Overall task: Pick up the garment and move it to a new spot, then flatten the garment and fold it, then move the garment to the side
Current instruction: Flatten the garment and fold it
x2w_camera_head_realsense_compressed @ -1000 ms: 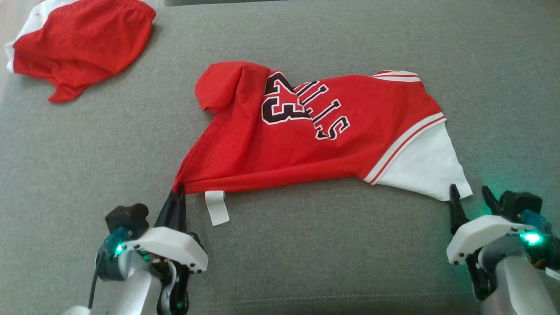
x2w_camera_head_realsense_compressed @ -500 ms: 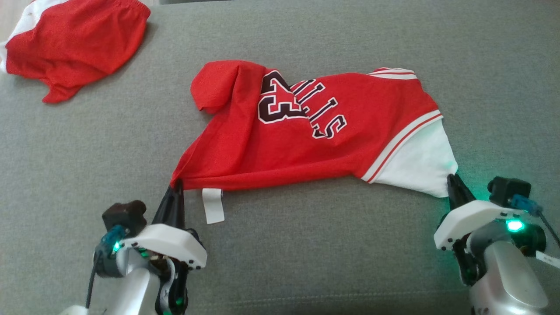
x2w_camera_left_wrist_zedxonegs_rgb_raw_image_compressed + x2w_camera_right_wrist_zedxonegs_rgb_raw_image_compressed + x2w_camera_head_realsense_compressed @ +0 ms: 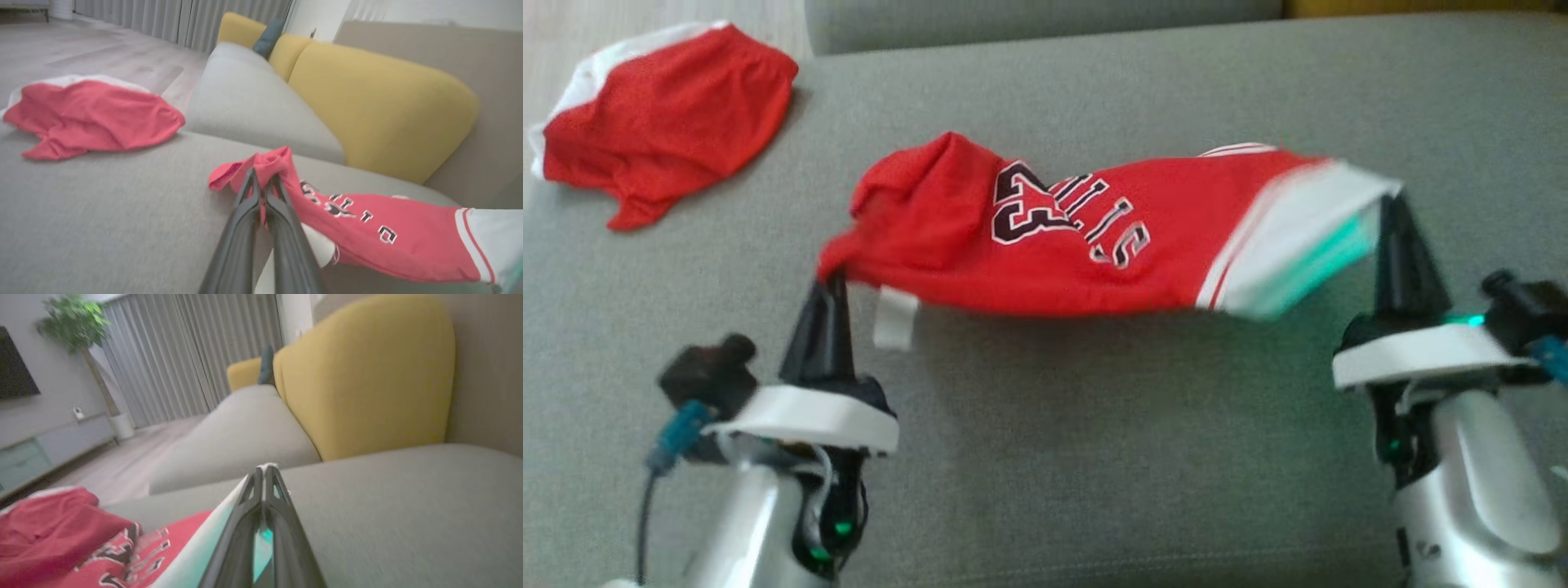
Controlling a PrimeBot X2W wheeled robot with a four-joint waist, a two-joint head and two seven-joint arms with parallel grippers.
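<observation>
Left gripper [image 3: 832, 284] is pinched on the red corner of the jersey [image 3: 1086, 261], and right gripper [image 3: 1393, 204] is clamped on its white edge. The near edge hangs stretched between them above the grey sofa seat [image 3: 1094, 457]. Loads of bare cushion on the near side, and the red shorts [image 3: 662, 131] are way off at far left.

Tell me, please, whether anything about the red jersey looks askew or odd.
The jersey hangs between the left gripper and right gripper with its left end bunched and folded over itself, not spread flat.
</observation>
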